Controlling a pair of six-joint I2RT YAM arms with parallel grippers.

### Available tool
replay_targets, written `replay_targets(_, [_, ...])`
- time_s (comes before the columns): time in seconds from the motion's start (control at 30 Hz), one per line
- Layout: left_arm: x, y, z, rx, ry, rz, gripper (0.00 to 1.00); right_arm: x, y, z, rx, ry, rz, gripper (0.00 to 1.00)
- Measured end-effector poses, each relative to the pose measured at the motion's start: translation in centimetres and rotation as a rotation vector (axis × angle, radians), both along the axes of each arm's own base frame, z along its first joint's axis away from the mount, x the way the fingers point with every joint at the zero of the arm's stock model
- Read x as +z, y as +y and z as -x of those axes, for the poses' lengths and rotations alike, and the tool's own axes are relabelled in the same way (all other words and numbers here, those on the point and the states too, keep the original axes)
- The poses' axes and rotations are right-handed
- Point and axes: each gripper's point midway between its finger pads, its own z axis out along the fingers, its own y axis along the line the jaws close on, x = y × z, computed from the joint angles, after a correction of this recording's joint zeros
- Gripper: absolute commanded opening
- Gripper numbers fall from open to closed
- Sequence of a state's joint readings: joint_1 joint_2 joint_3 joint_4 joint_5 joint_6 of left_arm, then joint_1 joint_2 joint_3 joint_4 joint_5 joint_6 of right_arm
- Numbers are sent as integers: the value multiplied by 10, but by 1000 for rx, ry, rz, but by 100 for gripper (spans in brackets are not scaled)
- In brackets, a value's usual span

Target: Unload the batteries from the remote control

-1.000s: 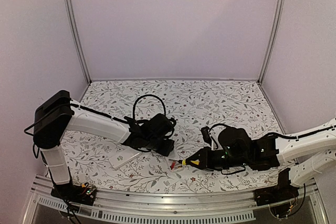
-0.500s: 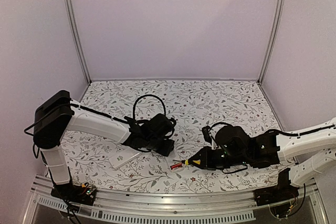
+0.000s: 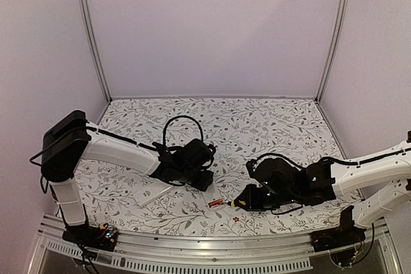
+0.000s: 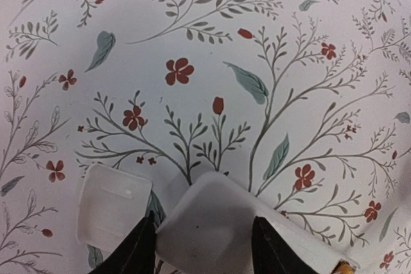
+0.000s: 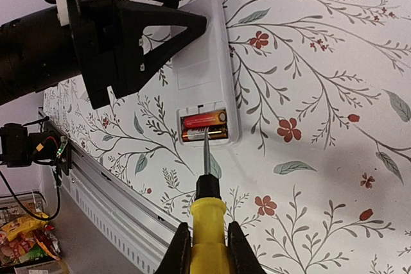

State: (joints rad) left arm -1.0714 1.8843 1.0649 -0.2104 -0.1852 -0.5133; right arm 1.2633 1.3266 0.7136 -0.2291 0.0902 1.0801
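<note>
On a floral tabletop, a white remote control is held flat, compartment up, clasped across its width by the left fingers, likely to brace it. A yellow-handled screwdriver is clamped in the right fingers, its tip aimed at the batteries seated in the open compartment, likely for prying.

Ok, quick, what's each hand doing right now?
Left hand: closed on the remote.
Right hand: closed on the screwdriver.
</note>
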Motion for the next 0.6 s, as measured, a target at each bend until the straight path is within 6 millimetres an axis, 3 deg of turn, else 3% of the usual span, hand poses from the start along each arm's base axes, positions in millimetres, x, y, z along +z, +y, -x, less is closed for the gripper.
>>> replay_targets(0.6, [0,0,0,-1,0,-1,49,-9,3,-2,-8,-8,36,0])
